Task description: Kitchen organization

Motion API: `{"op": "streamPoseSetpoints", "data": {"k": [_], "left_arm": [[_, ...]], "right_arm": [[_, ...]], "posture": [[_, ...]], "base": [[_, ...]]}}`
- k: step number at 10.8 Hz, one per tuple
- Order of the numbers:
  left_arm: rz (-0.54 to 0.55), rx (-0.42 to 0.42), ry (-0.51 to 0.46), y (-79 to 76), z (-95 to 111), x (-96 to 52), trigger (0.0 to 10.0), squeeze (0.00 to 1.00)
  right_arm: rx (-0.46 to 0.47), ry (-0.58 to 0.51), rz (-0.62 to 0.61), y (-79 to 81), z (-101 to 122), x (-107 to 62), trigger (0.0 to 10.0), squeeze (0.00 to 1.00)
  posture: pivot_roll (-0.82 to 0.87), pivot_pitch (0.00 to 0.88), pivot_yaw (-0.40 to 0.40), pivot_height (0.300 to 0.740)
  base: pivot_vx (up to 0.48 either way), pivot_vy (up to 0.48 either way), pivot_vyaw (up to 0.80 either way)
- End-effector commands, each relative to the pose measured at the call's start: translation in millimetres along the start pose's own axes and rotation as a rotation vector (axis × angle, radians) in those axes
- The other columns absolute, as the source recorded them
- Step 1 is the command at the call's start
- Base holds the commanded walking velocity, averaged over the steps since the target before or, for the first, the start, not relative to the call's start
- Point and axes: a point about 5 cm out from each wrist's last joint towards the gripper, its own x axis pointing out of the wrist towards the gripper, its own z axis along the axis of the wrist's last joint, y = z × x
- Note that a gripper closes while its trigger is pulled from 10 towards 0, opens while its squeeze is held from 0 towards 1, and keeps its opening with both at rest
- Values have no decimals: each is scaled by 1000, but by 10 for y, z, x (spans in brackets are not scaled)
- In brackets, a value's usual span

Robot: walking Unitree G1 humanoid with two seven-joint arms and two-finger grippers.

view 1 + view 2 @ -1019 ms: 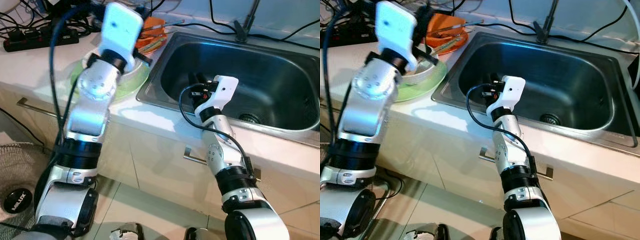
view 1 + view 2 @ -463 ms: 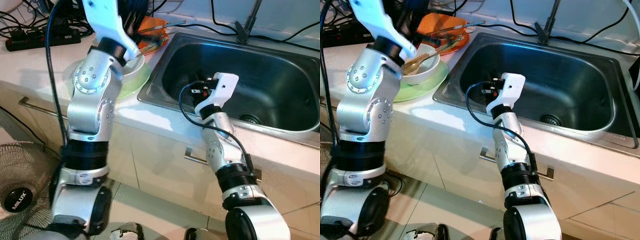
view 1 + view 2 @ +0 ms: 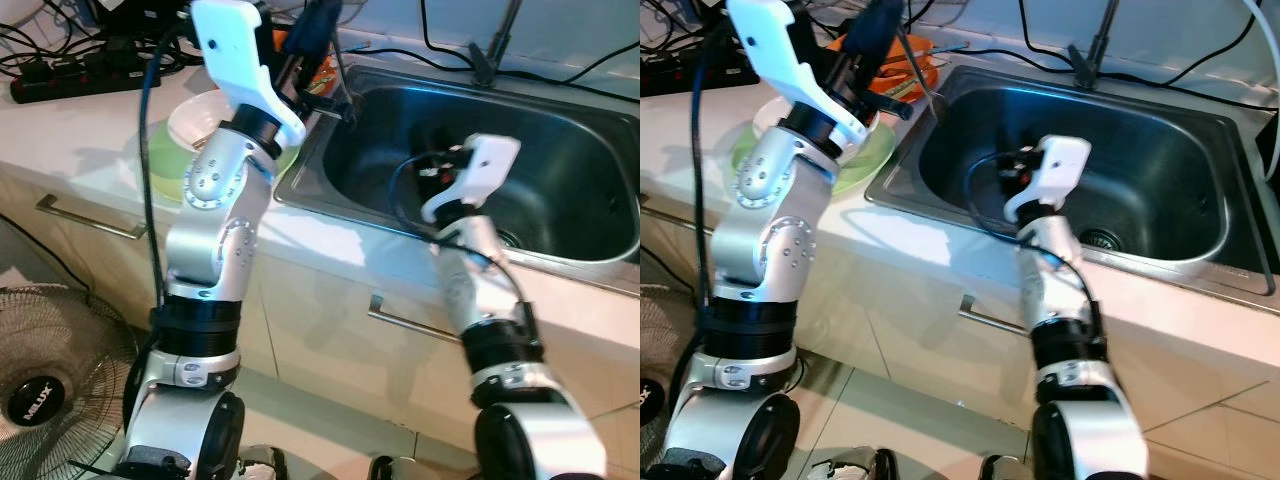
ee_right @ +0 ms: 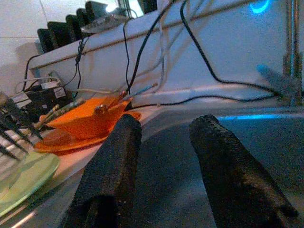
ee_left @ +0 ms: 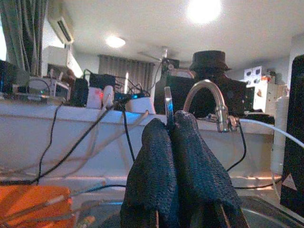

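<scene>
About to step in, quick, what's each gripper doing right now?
Left gripper: shut on a thin metal utensil, by the sink's edge.
Right gripper: open, empty, inside the sink.

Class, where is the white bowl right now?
The white bowl sits on the green plate on the counter, left of the steel sink, behind the left arm.

A pale counter (image 3: 70, 120) runs across, with a steel sink (image 3: 560, 150) at 2 o'clock and black cables (image 3: 60, 70) at 10. Cream cabinets (image 3: 320, 330) with bar handles (image 3: 85, 215) stand below. A fan (image 3: 40, 370) sits on the tiled floor (image 3: 300, 420) at 8 o'clock. Ceiling lights (image 5: 204, 9) glow overhead.
</scene>
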Motion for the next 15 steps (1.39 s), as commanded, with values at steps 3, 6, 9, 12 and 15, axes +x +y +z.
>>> {"op": "streamPoseSetpoints", "data": {"k": [3, 6, 9, 12, 15], "left_arm": [[-16, -12, -1, -6, -35, -22, 10000, 0], [-18, -21, 10, 23, -62, -47, 10000, 0], [-28, -16, 19, 28, -83, -66, 10000, 0], [-78, -23, 30, -62, -120, -46, 10000, 0], [-130, -63, 42, -222, -180, -28, 10000, 0]], "right_arm": [[-70, -69, 200, 18, 284, 65, 10000, 1000], [-116, -36, 442, 57, 356, -25, 10000, 0], [-96, -35, 502, 137, 359, -72, 10000, 0], [-57, -15, 648, 332, 338, -169, 10000, 0], [-22, -8, 689, 455, 319, -198, 10000, 0]], "posture": [[91, 58, 16, 740], [90, 50, 19, 740], [88, 60, 24, 740], [87, 68, 25, 740], [89, 71, 23, 740]], "base": [[0, 0, 0], [0, 0, 0], [0, 0, 0], [0, 0, 0], [0, 0, 0]]}}
